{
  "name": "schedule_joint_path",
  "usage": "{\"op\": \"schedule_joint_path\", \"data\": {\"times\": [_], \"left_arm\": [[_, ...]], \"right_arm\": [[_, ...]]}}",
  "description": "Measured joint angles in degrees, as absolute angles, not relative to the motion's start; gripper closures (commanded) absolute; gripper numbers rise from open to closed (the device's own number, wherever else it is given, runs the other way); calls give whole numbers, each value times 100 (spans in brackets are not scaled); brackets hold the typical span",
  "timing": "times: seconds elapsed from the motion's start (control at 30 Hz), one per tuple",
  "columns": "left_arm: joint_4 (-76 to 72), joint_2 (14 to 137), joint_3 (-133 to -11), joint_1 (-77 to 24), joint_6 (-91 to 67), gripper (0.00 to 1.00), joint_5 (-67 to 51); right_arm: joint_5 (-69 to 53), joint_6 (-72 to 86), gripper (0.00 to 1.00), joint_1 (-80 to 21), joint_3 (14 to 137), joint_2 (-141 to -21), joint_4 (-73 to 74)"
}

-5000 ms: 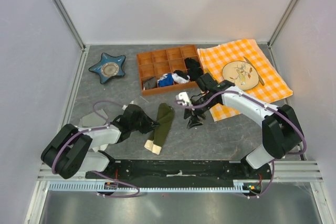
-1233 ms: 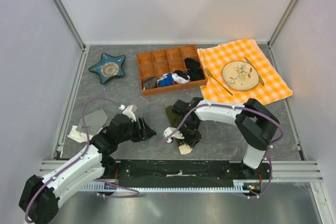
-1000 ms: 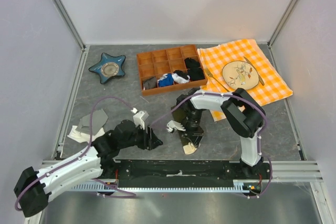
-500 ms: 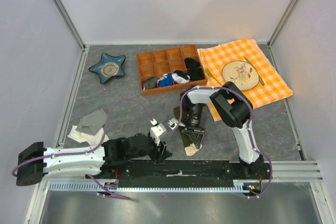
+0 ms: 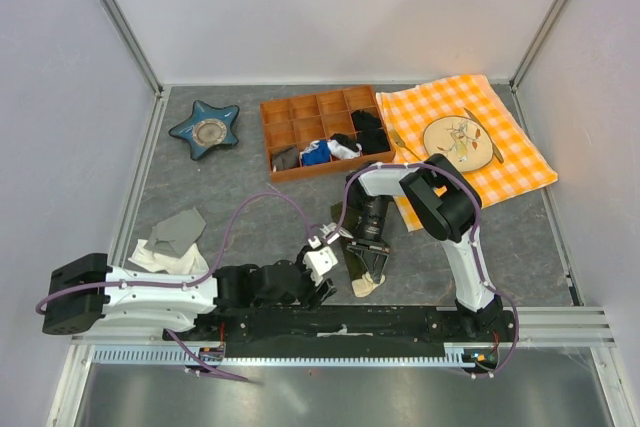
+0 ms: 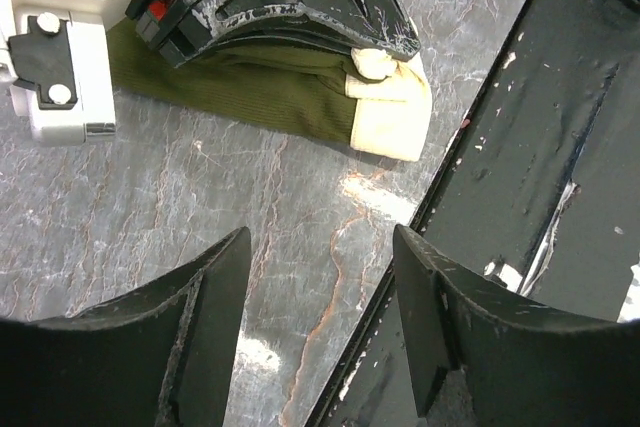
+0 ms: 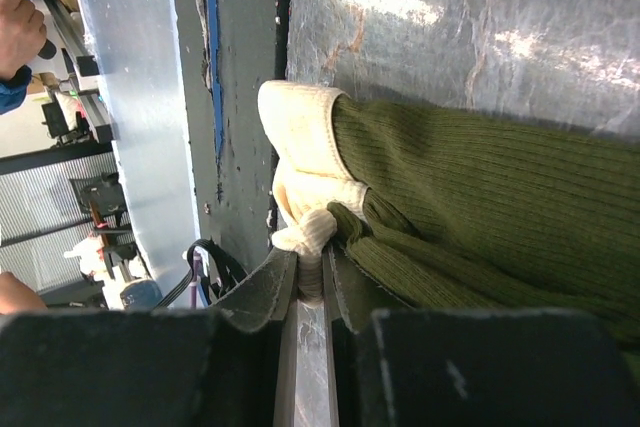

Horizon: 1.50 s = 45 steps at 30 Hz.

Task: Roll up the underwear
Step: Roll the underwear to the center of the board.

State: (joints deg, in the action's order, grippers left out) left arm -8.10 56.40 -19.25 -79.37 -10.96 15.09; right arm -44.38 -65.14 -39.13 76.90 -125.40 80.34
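As the top view shows, the underwear point(image 5: 356, 259) lies as a narrow folded strip on the grey table point(image 5: 240, 197), its cream waistband point(image 5: 364, 287) toward the near edge, just beside the black base rail point(image 5: 400, 322).

My right gripper point(image 5: 370, 269) stands over this near end. In its wrist view the fingers are pressed together on a small bunched tuck of the waistband point(image 7: 300, 137), with the ribbed olive cloth point(image 7: 480, 207) fanning out from the pinch.

My left gripper point(image 6: 320, 237) is spread and empty. It hangs low over bare table, near the waistband end point(image 6: 390, 112) but not touching it. The same view shows the right gripper point(image 6: 385, 47) bearing down on the strip.

Handling, as I judge it: the cloth is light, soft and limp, so it will sag and unfold unless kept under light tension. The ribbed knit should grip the pads well and is in no way fragile. The doubled, elasticated waistband is the firmest part, and I judge it the best place to take hold and the natural core for a roll. The thin olive body I would press flat rather than pinch.
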Motion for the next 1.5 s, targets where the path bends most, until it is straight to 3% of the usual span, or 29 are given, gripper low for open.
{"op": "schedule_joint_path", "data": {"times": [0.87, 1.5], "left_arm": [[-814, 5059, -1629, -7953, -945, 30, 1745], [-766, 6779, -2298, -7953, -314, 31, 1422]], "right_arm": [[-4475, -6386, 83, -3887, 7690, -12564, 8023], [-4493, -6372, 82, -3879, 7690, -12575, 8023]]}}
